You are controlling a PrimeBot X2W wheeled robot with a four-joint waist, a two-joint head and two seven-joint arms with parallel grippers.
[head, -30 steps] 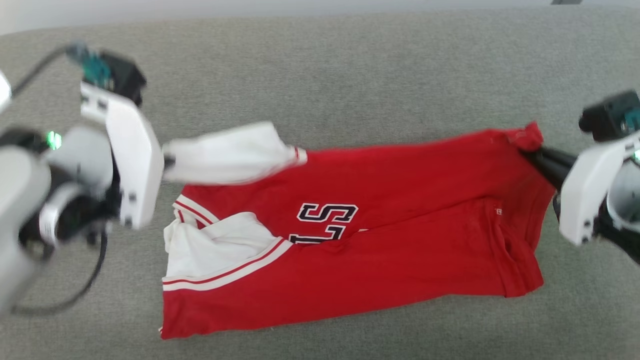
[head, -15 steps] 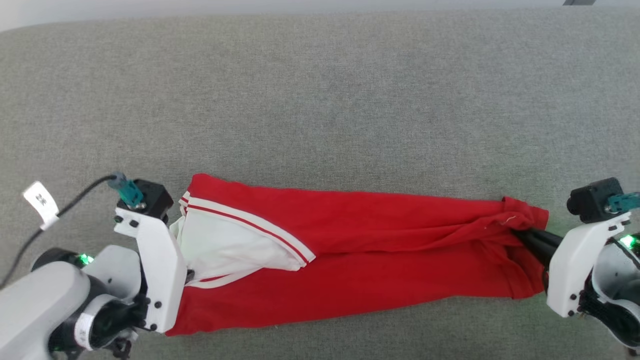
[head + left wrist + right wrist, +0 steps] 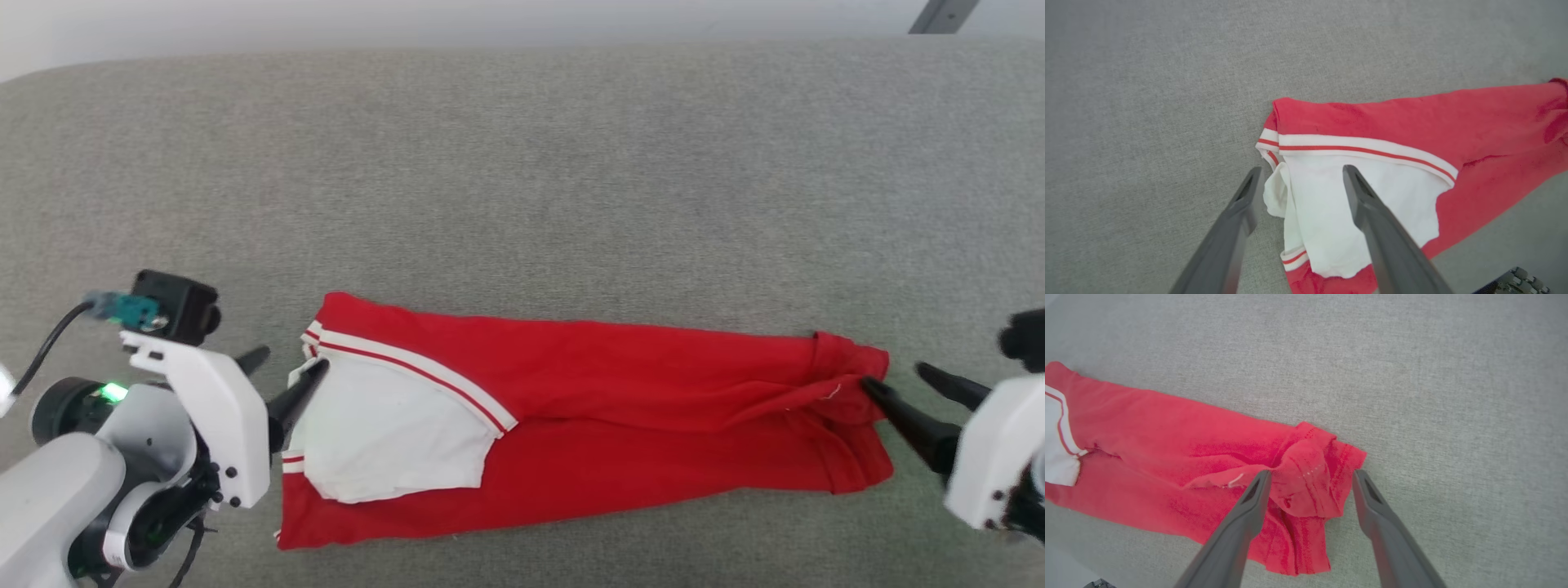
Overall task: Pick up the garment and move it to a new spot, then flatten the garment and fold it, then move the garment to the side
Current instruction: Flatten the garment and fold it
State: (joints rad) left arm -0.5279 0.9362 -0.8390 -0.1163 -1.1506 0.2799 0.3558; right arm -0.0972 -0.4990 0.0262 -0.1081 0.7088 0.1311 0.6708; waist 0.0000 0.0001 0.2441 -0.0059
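Head view shows the garment [image 3: 620, 425] lying folded into a long band on the near part of the grey padded surface [image 3: 522, 180], white sleeve uppermost at its left end. Left gripper [image 3: 292, 359] sits at that sleeve's edge, jaws parted and holding nothing (one fingertip over the white cloth). Right gripper [image 3: 894, 375] likewise has jaws spread, bracketing the bunched red corner at the right end.

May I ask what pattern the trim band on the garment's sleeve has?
Trim band: white with a thin red stripe, clearest in left wrist view.
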